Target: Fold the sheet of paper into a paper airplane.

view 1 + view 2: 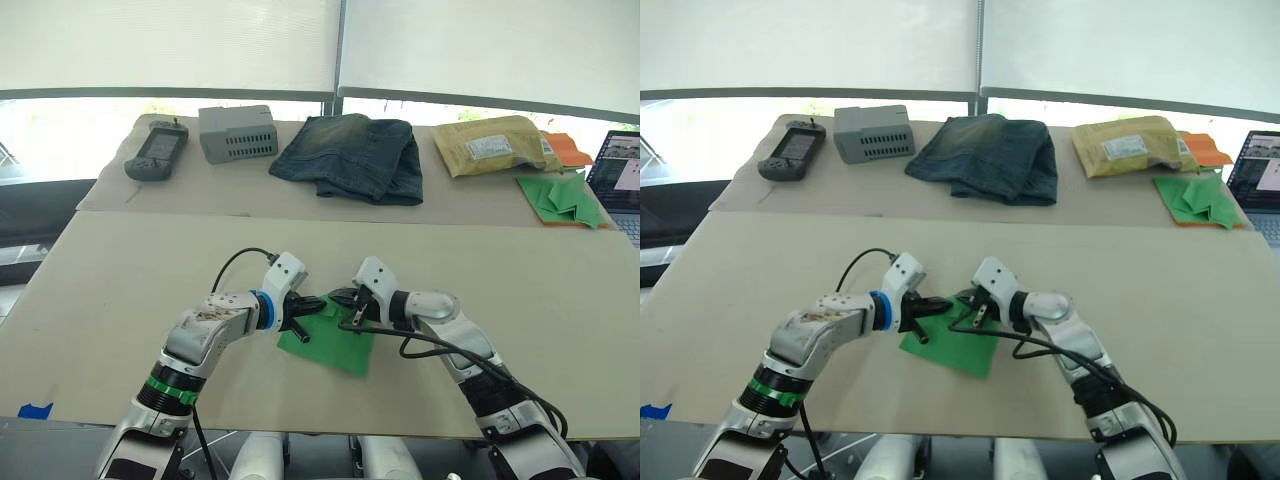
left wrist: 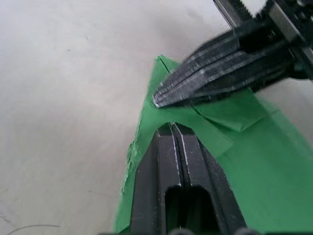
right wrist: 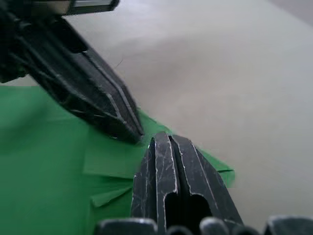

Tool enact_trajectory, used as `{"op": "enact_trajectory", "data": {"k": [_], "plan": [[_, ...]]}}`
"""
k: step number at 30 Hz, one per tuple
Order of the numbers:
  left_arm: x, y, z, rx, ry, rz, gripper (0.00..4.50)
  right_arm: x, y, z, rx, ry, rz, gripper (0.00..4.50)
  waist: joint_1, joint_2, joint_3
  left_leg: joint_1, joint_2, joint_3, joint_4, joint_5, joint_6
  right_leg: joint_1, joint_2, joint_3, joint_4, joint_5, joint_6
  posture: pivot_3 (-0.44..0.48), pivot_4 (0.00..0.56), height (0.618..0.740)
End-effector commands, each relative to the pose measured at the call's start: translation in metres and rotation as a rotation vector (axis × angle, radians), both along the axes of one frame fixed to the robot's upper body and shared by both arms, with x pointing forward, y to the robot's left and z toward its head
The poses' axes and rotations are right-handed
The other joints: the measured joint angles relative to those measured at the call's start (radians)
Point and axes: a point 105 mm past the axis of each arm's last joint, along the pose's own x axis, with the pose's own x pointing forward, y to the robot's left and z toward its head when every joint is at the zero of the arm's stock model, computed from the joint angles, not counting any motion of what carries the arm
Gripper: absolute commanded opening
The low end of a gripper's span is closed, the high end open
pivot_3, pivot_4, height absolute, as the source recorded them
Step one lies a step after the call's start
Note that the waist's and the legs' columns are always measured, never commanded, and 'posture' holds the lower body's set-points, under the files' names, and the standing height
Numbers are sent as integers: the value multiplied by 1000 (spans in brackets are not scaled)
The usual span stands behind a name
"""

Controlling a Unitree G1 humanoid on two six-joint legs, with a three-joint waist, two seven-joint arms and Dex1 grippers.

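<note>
Green, the sheet of paper [image 1: 330, 345] lies flat on the near desk [image 1: 130, 300] between our two arms; from the head we see the left claw [image 1: 312, 303] and right claw [image 1: 338, 298] meeting tip to tip over its far corner. At our left wrist, the fingers [image 2: 178, 161] sit pressed together on the paper. At our right wrist, the fingers [image 3: 168, 166] are likewise together beside a small folded flap.

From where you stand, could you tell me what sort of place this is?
Probably an office or lab test bench: paper-covered tables under blinded windows, a laptop at the right edge, and assorted props such as jeans, a grey box and a handheld controller.
</note>
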Motion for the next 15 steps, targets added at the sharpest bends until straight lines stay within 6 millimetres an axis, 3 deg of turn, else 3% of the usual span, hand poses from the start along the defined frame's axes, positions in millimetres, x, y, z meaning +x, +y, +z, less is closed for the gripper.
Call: {"op": "enact_trajectory", "data": {"k": [1, 11, 15], "plan": [[3, 5, 1, 8, -14, 21, 37, -5, 1, -12, -65, 7, 26, 0, -1, 0, 0, 0, 0, 0, 0, 0, 0, 0, 0, 0, 0, 0, 0, 0, 150, 728], [-2, 46, -7, 75, -4, 122, 37, -4, -3, -22, -132, 15, 31, 0, -8, 1, 0, 2, 1, -1, 0, 0, 0, 1, 0, 0, 0, 0, -1, 0, 150, 728], [-5, 51, -9, 86, -5, 137, 37, -2, -4, -22, -136, 16, 33, 0, -9, 1, -1, 3, 1, -1, 0, 0, 0, 2, 0, 0, 0, 0, 0, 0, 150, 728]]}}
